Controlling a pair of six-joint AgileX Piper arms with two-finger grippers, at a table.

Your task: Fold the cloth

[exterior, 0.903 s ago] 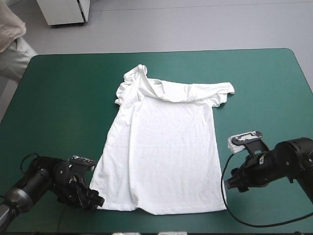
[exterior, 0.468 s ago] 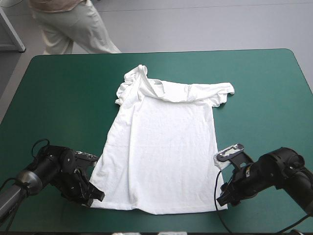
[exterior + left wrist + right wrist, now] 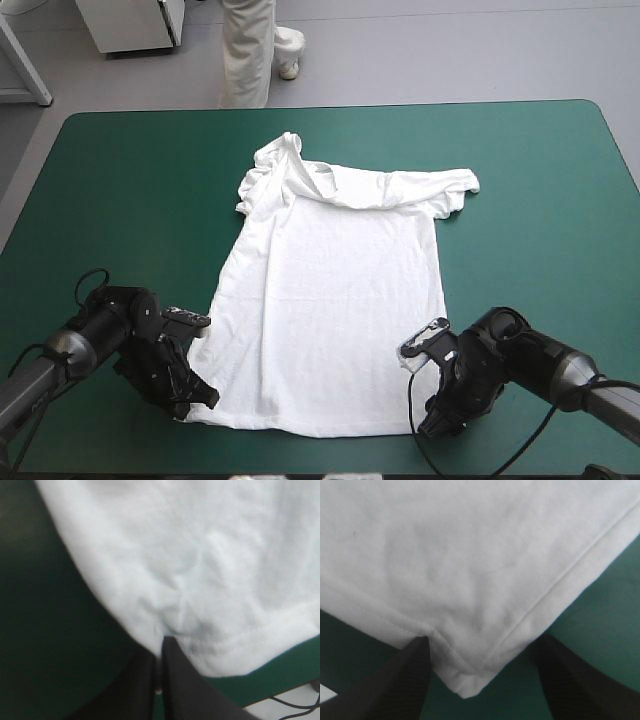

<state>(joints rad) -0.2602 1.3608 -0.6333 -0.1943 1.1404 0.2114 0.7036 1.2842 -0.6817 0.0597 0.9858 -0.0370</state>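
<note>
At the centre of the table (image 3: 120, 200), the T-shirt (image 3: 340, 300) is lying flat. You are taking the hem grip: the left gripper (image 3: 161, 647) is pinching the left corner, and the right gripper (image 3: 481, 639) is straddling the right corner, spread and empty. It likely needs closing before lifting.

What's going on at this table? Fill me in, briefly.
Two robot arms are working on a white T-shirt spread flat on the teal-green table, collar toward the far edge. The left gripper is shut on the near hem corner on its side. The right gripper is open, astride the other near corner, with nothing pinched yet. No fold has been made.
</note>
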